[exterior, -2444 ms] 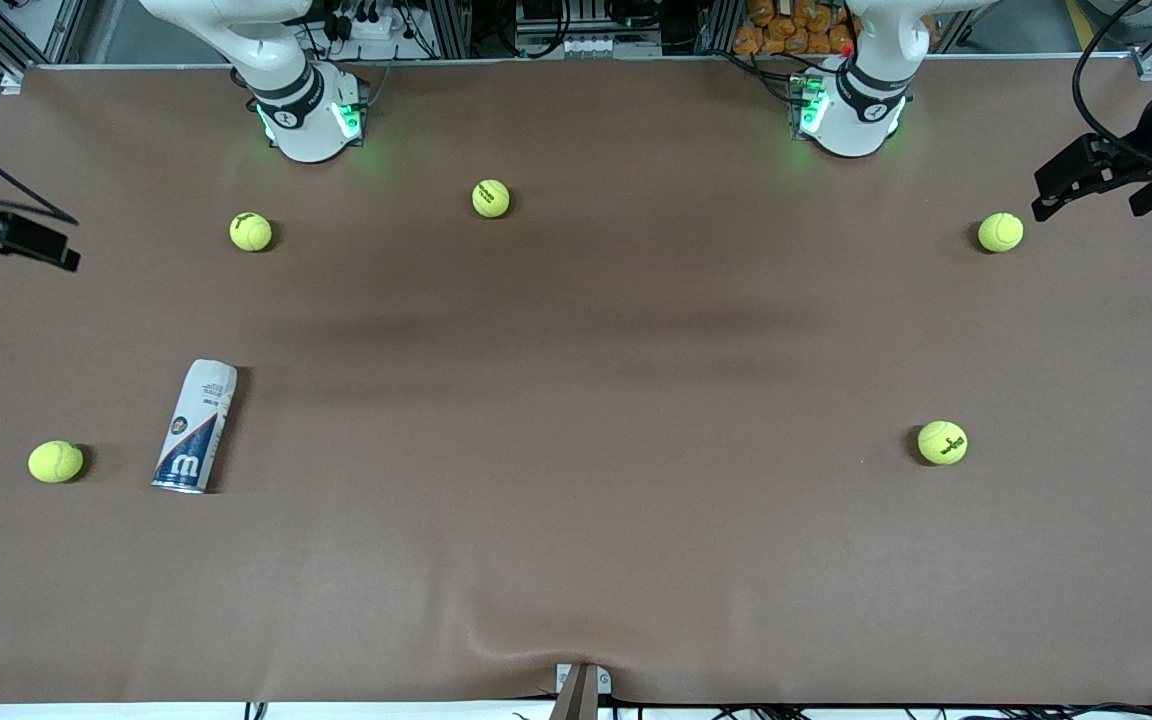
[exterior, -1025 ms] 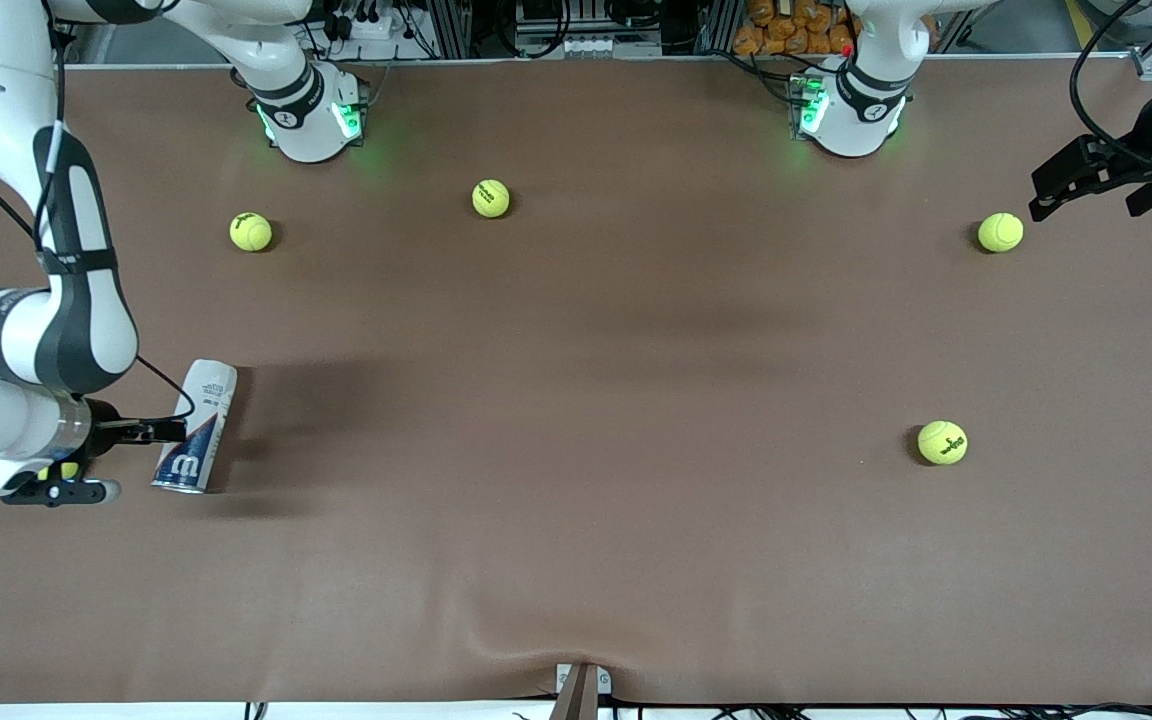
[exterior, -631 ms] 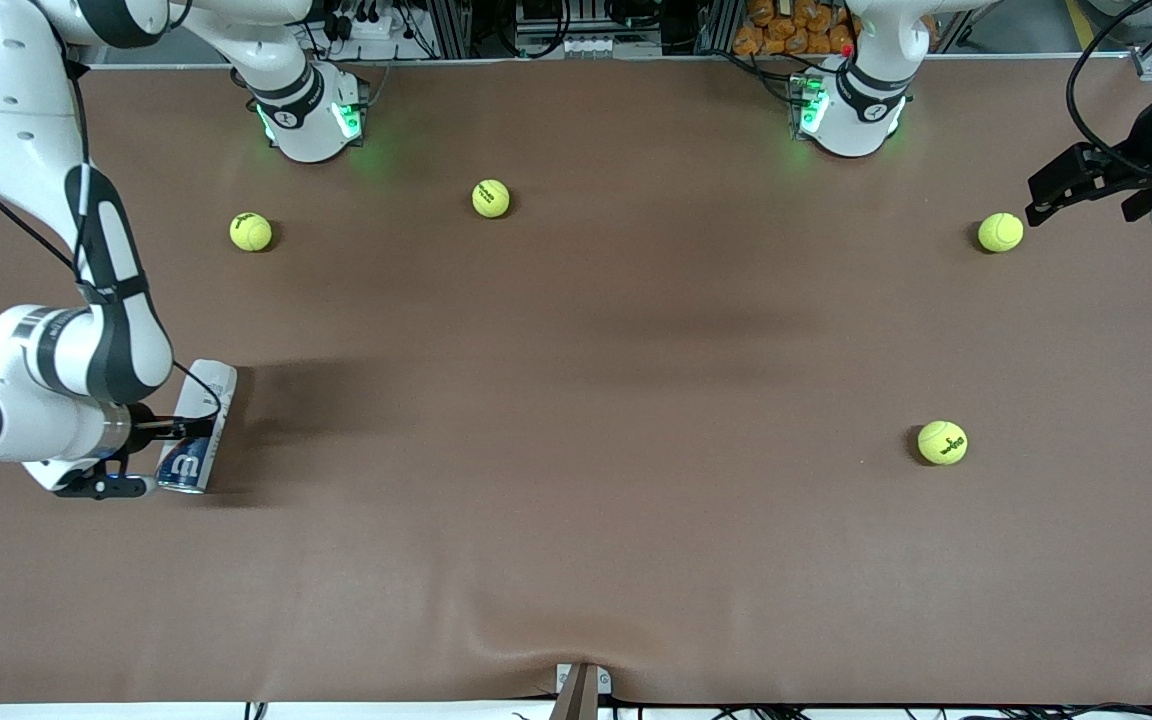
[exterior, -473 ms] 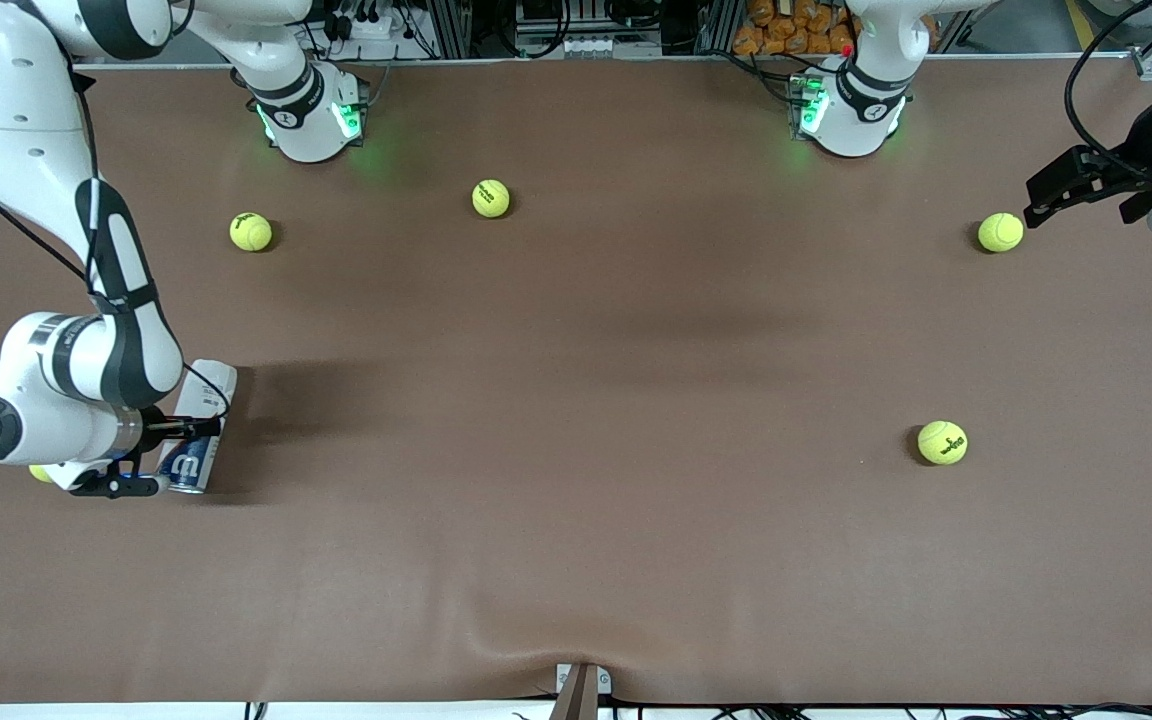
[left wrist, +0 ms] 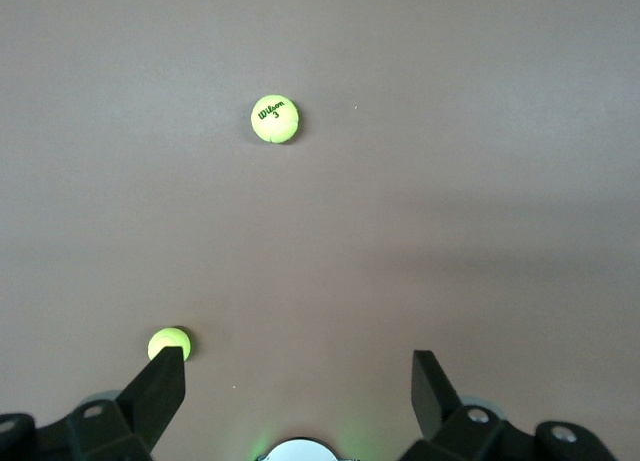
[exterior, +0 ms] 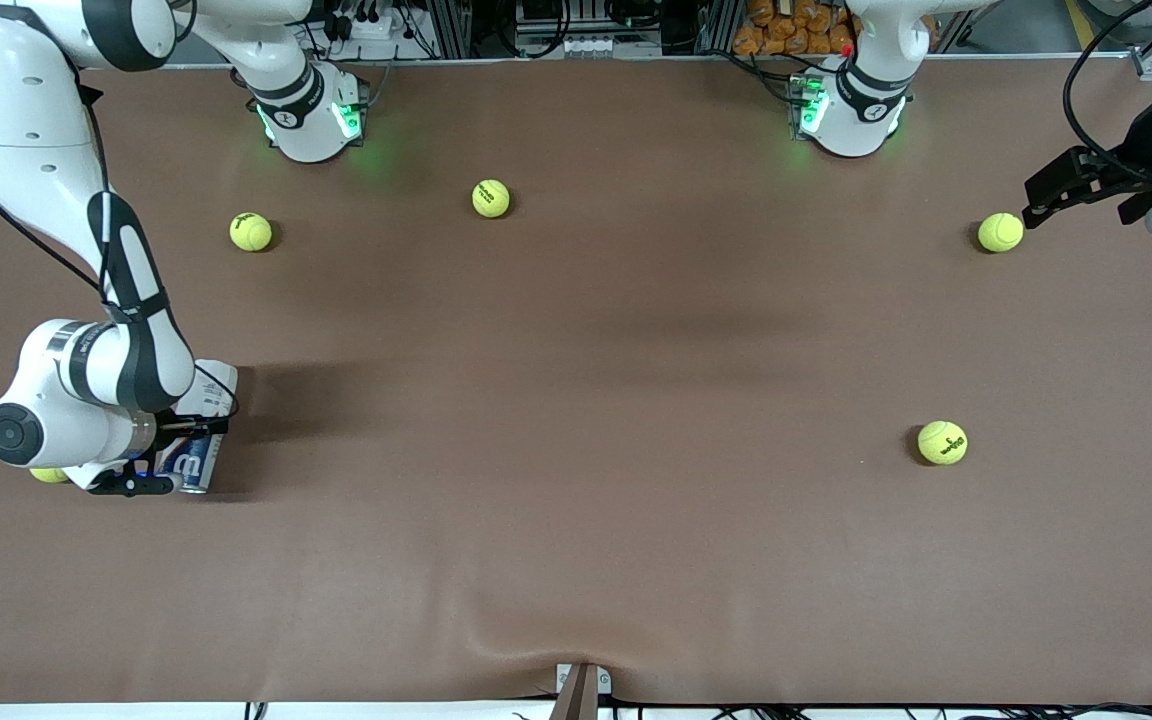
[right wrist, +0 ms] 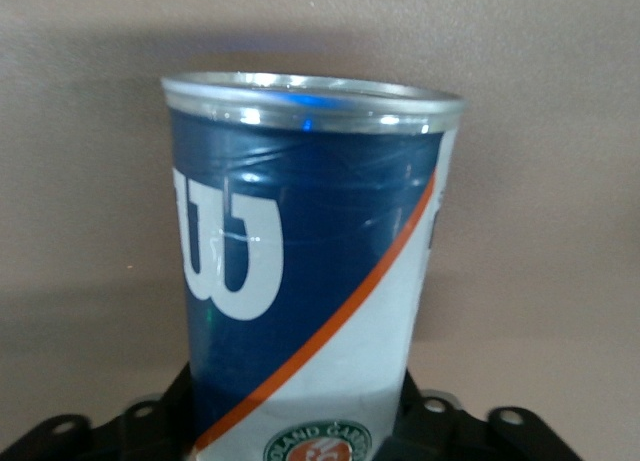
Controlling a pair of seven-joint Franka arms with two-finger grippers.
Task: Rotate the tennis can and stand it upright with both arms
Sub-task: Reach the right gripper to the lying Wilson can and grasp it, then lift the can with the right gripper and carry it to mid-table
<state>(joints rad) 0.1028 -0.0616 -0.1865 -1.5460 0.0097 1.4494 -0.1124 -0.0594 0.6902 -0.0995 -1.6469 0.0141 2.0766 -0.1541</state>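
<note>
Front view: my right gripper (exterior: 198, 428) is closing around the tennis can (exterior: 198, 455), which lies on its side on the table (exterior: 576, 400) at lower left of the frame, silvery rim toward the camera. My left gripper (exterior: 1056, 192) waits at upper right, jaws spread, beside a tennis ball (exterior: 1000, 232).

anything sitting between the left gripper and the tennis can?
No obstacle on a straight line. Front view shows bare brown table from the left gripper, over a ball at its end, to the tennis can, lying in the right gripper.
</note>
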